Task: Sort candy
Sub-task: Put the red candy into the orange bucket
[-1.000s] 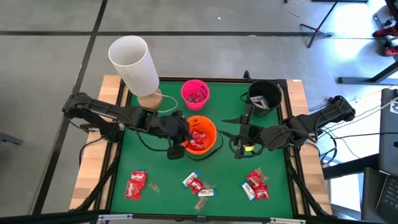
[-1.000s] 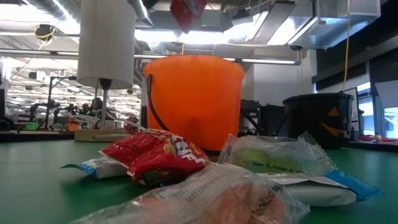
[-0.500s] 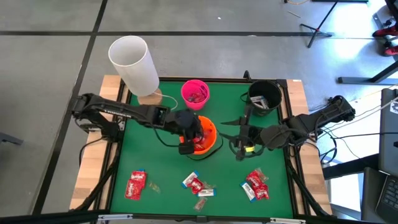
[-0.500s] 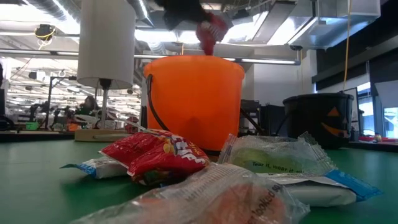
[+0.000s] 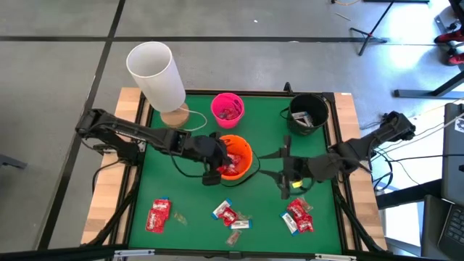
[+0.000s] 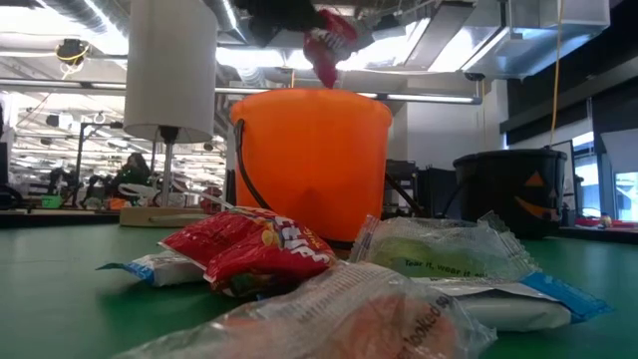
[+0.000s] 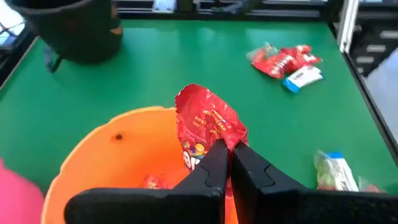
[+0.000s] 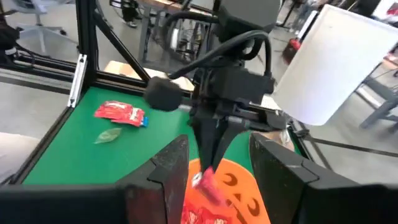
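Over the orange bucket (image 5: 235, 157) near the middle of the bench (image 5: 181, 192), the left tool (image 5: 221, 161) is clenched on one red candy packet (image 7: 208, 127), which hangs from its tips just above the bucket's rim. More red candy lies inside the bucket below it.

Three buckets stand on the bench: the orange one, a pink bucket (image 5: 227, 109) behind it with candy inside, and a black bucket (image 5: 307, 114) toward the far right corner. Three loose groups of candy lie along the near edge: a left pile (image 5: 159, 214), a middle pile (image 5: 230, 217) and a right pile (image 5: 299, 216). One white cylinder (image 5: 155, 74) stands on a wooden base at the far left corner.

The right tool (image 5: 288, 176) has its fingers spread with nothing between them, just right of the orange bucket and above the right pile.

Compared with half a second ago, the left tool has come down slightly, packet still gripped, and the right tool has shifted toward the near edge.
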You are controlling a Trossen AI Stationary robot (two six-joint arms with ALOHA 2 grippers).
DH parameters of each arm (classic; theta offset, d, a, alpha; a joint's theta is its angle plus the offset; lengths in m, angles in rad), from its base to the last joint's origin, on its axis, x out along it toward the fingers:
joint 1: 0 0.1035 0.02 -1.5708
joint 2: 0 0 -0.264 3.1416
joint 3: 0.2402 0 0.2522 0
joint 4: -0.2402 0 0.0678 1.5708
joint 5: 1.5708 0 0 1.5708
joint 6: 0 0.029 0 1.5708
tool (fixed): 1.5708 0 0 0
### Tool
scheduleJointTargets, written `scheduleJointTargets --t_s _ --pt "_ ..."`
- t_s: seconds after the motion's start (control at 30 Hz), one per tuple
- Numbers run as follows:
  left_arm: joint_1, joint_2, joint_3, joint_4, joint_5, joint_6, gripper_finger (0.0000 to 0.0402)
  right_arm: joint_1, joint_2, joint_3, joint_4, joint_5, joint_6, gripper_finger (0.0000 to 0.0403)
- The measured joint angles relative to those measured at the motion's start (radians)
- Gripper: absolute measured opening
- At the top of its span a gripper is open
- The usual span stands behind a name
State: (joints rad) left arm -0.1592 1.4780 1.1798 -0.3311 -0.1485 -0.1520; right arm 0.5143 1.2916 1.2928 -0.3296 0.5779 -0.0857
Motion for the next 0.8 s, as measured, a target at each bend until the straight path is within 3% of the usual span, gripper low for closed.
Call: scheduleJointTargets --t_s 0.1,0.3,0.53,0.8 --pt "0.002 -0.041 -0.071 0.09 -0.007 -0.028 0.0 0.028 -0.045 -0.087 0.109 0.039 -0.001 0.0166" --pt "0.017 -0.052 -0.079 0.107 -0.006 -0.029 0.0 0.036 -0.12 -0.251 0.346 0.04 -0.039 0.0166" --pt "0.064 -0.045 -0.079 0.08 0.053 -0.061 0.0003 0.035 -0.152 -0.306 0.408 0.066 -0.044 0.0166" --pt "0.093 -0.045 -0.079 0.039 0.089 -0.064 0.0086 0.035 -0.152 -0.306 0.416 0.069 -0.053 0.0166"
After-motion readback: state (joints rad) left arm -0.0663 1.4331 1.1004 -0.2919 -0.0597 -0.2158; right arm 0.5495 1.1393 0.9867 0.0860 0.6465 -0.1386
